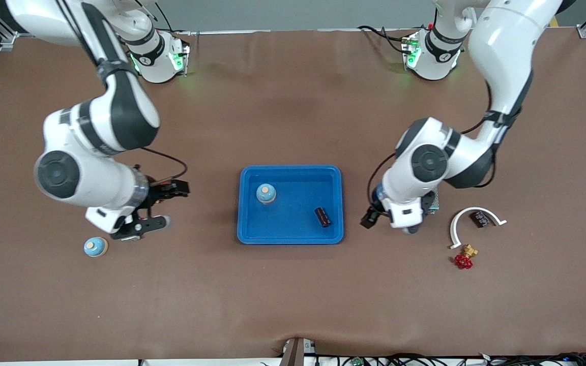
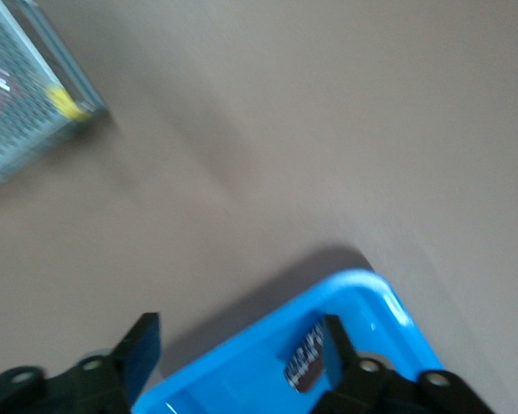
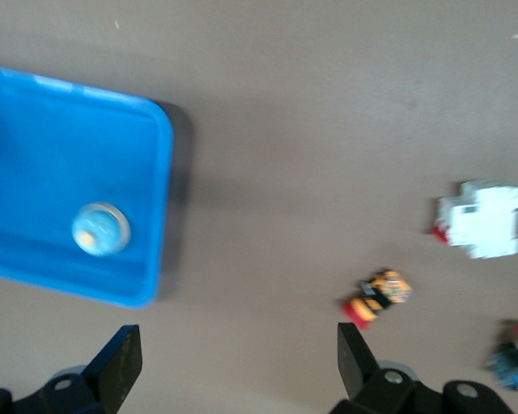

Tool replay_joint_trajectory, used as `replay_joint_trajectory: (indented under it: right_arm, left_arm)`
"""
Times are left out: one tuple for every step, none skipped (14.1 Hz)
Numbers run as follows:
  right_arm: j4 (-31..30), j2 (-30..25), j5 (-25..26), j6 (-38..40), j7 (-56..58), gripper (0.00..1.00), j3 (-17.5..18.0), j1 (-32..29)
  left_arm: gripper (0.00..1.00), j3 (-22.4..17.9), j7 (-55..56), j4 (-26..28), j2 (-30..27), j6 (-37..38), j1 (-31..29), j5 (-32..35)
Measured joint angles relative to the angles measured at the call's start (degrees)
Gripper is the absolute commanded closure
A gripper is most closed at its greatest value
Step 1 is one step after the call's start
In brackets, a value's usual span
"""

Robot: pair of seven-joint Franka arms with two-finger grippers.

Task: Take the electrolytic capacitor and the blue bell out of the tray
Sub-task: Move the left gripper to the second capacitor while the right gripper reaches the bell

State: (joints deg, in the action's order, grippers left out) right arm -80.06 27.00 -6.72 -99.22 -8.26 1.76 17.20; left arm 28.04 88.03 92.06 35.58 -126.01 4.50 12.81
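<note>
Front view: capacitor (image 1: pixel 322 216) w/ illegible label in blue tray (image 1: pixel 248 230).

White curved bracket (image 1: pixel 462 219), red-handled brass valve (image 1: pixel 465 257) toward left arm's end; metal mesh box (image 2: pixel 22 112) nearby.

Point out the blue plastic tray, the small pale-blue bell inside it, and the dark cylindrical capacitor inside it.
Blue plastic tray (image 1: pixel 248 203), front view, on bare floor.
Small pale-blue bell (image 1: pixel 266 192), front view, on its dome top.
Dark cylindrical capacitor (image 1: pixel 322 216), front view, on its body's middle.
</note>
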Motion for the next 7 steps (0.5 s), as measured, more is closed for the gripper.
replay_joint_trajectory:
  right_arm:
    - [-0.31, 0.03, 0.0, -1.69, -4.02, 0.0, -0.01, 1.92]
    - [-0.64, 0.19, 0.0, -3.39, -7.66, 0.0, -0.02, 3.83]
    - [-0.99, 0.59, 0.0, -5.2, -11.08, 0.0, -0.03, 5.65]
    - [-1.5, 1.16, 0.0, -7.31, -14.06, 0.0, -0.03, 7.36]
    - [-2.18, 1.88, 0.01, -9.77, -16.3, 0.0, -0.05, 8.96]
    - [-3.05, 2.74, 0.03, -12.5, -18.11, 0.0, -0.08, 10.38]
    - [-4.02, 3.55, 0.04, -15.24, -19.69, 0.0, -0.11, 11.55]
  left_arm:
    - [0.44, -0.03, 0.0, -1.87, 2.17, -0.06, 1.85, 1.8]
    - [0.44, -0.14, 0.0, -3.62, 4.41, -0.26, 3.81, 3.21]
    - [0.45, -0.39, 0.0, -5.14, 6.52, -0.96, 5.71, 4.02]
    - [0.46, -0.84, 0.0, -6.27, 8.31, -2.12, 7.45, 4.29]
    - [0.47, -1.46, 0.0, -7.03, 9.77, -3.56, 9.07, 4.39]
    - [0.47, -2.1, -0.02, -7.49, 10.87, -4.85, 10.48, 4.41]
    - [0.48, -2.88, -0.19, -7.76, 11.73, -5.88, 11.81, 4.45]
